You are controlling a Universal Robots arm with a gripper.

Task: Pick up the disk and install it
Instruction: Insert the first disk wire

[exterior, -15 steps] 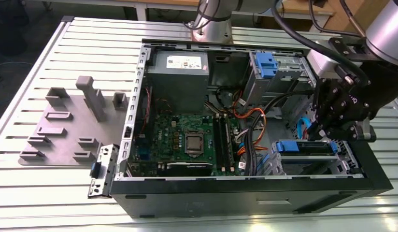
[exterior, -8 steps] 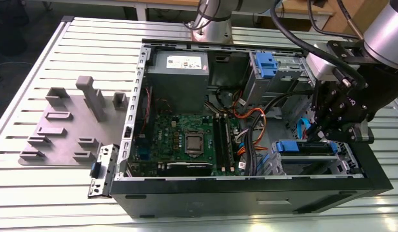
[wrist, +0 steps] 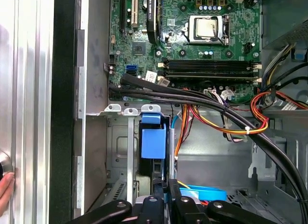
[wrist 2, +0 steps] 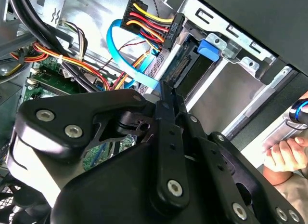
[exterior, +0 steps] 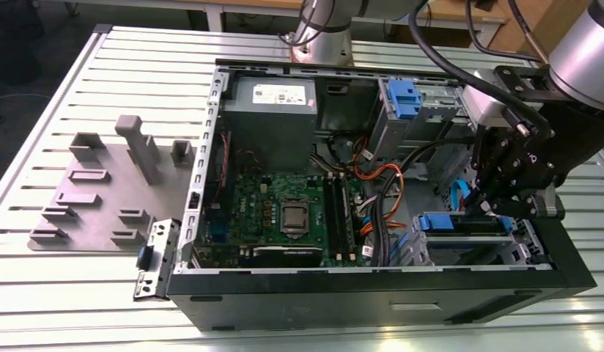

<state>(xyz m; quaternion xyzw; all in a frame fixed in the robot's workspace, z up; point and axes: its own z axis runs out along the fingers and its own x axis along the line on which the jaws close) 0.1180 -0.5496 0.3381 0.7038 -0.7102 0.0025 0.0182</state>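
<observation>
gripper [wrist 2: 164, 89]: clenched, holding nothing | disk [wrist: 153, 142]: on edge in drive bay [wrist: 118, 151], directly ahead of claw | long axis: in line with claw, pointing into bay

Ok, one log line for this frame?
phase: install | disk: in drive bay of open computer case | gripper: at disk's connector end | person's hand: beside case

The exterior view looks steeply down from outside the open computer case [exterior: 380, 301], taking in all of it and the slatted table [exterior: 48, 293] beneath. Both wrist views sit close over its interior, looking past the gripper [wrist: 162, 185]. The first wrist view faces straight down on the drive cage [wrist: 120, 151] and motherboard [wrist: 192, 46], the second wrist view obliquely at the same cage.
</observation>
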